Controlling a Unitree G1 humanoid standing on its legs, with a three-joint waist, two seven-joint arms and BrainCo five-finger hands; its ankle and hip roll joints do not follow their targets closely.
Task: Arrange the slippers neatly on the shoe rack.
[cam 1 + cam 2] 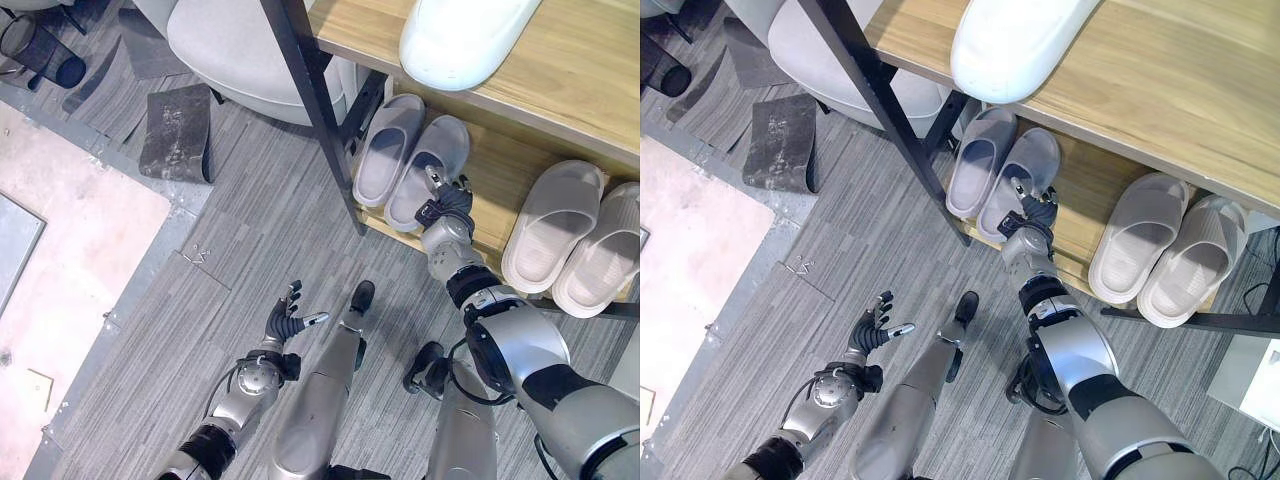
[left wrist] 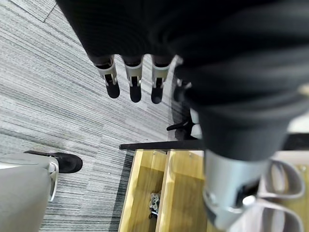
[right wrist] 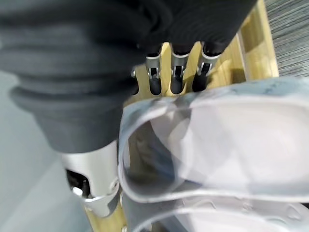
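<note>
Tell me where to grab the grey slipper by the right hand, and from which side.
Grip the heel rim of the grey slipper, coming from the open front of the shoe rack. Its heel faces outward toward the right hand and its toe points inward, beside its partner, so the heel is probably the easiest part to reach.

My left hand (image 2: 133, 79) hangs over the grey carpet floor (image 2: 53, 96), and my fingers (image 2: 135, 89) are straight and hold nothing. Past them is the wooden shoe rack (image 2: 145, 193) with its black bar (image 2: 149, 145). Pale slippers (image 2: 285, 193) sit on it.
</note>
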